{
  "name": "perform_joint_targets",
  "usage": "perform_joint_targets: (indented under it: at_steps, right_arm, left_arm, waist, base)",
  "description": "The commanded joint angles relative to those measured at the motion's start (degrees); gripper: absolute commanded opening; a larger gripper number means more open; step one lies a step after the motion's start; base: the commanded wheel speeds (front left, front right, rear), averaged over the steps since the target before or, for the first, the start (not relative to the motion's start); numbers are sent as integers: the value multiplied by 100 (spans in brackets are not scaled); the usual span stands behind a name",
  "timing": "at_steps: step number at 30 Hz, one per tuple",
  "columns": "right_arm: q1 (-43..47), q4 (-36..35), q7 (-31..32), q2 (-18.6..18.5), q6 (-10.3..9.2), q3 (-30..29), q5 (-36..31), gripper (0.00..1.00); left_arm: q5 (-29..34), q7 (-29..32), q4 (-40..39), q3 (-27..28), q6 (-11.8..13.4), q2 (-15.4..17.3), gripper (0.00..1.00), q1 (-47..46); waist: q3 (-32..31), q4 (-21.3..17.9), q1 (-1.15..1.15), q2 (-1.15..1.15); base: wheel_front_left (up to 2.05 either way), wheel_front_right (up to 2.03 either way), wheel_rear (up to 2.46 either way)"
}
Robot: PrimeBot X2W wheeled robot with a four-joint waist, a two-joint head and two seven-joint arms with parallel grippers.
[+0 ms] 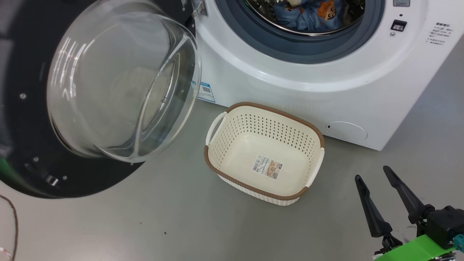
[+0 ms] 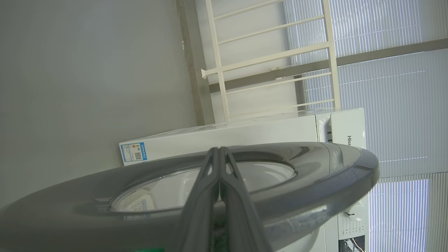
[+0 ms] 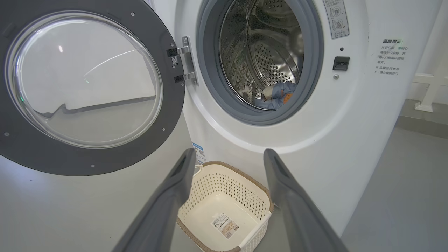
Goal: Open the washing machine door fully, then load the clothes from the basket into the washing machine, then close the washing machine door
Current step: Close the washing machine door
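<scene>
The washing machine (image 1: 290,83) stands with its door (image 1: 21,108) swung wide to the left, the glass bowl (image 1: 123,79) bulging toward me. The clothes (image 1: 311,14), blue with bear faces, lie in the steel drum and show low in the opening (image 3: 278,96). The cream basket (image 1: 279,112) sits on the floor before the machine, holding nothing but its label sticker. My right gripper (image 1: 372,173) hovers open at the lower right, right of the basket (image 3: 224,189), nothing between its fingers. My left gripper (image 2: 218,151) is shut, its tips over the door's outer face (image 2: 315,175); contact is unclear.
Grey floor surrounds the basket. A round service flap (image 1: 346,130) and a blue sticker (image 1: 206,90) mark the machine's lower front. A thin cable (image 1: 14,217) curls at the lower left. A white rail (image 2: 273,59) and window blinds stand beyond the machine.
</scene>
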Motion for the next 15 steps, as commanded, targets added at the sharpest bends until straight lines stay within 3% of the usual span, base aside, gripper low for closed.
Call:
perform_joint_targets:
  at_steps: [1, 15]
  right_arm:
    - [-67, -171, 7, -53, 51, 99, 11, 100]
    - [-41, -160, -41, -1, 51, 18, 10, 100]
  left_arm:
    - [-12, 167, -258, 67, -90, 180, 0, 82]
    - [-392, 742, -1257, 151, -199, -129, 0, 884]
  waist:
    - [10, 6, 0, 0]
    - [19, 66, 0, 0]
  base:
    - [0, 0, 0]
    - [0, 0, 0]
